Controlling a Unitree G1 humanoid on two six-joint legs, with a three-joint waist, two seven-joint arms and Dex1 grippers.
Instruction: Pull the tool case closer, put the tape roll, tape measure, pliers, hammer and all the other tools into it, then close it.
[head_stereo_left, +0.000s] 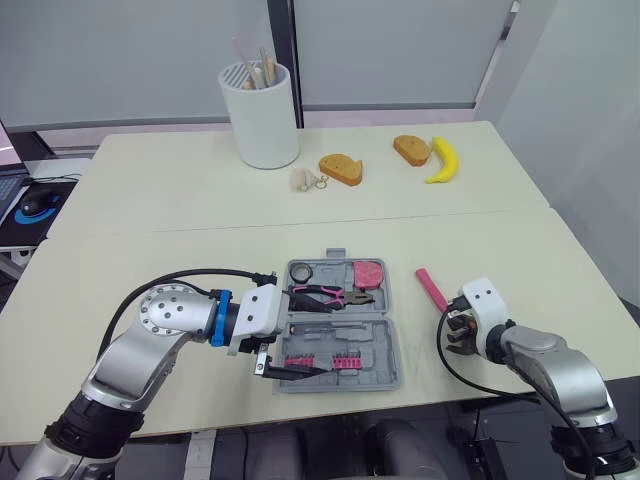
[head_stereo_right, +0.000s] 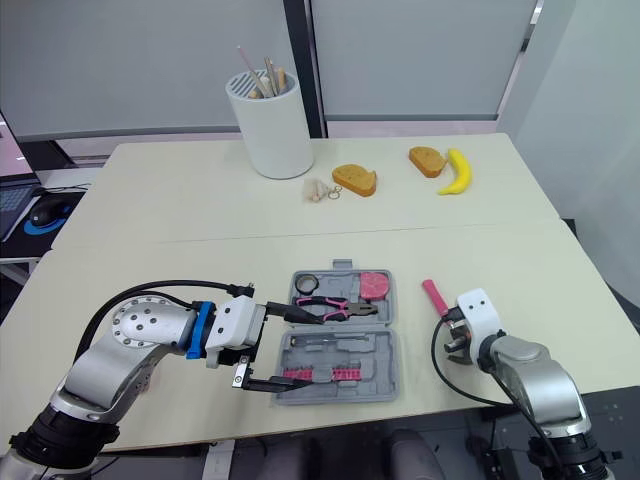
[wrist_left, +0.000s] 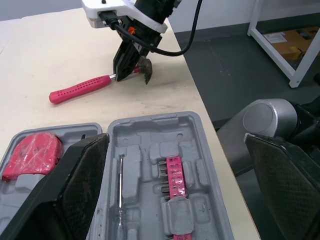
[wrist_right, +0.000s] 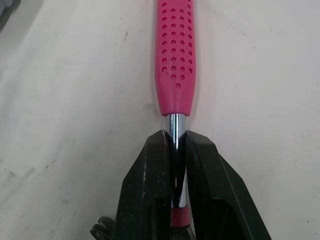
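The grey tool case (head_stereo_left: 385, 345) lies open near the table's front edge. It holds a tape roll (head_stereo_left: 302, 271), a pink tape measure (head_stereo_left: 368, 272), pink-handled pliers (head_stereo_left: 328, 296), a screwdriver (wrist_left: 120, 182) and a pink bit strip (wrist_left: 174, 175). My left gripper (head_stereo_left: 312, 332) is open. Its two fingers straddle the case's left part, one over the pliers and one at the front rim. To the right of the case lies the pink-handled hammer (head_stereo_left: 432, 290). My right gripper (wrist_right: 175, 142) is shut on its chrome shaft, just below the handle.
At the back stand a white holder with sticks (head_stereo_left: 260, 115), two toast pieces (head_stereo_left: 340, 168) (head_stereo_left: 411, 149), a banana (head_stereo_left: 442, 160) and a small keyring item (head_stereo_left: 305, 180). The table's front edge (head_stereo_left: 430, 395) runs just past the case and my right gripper.
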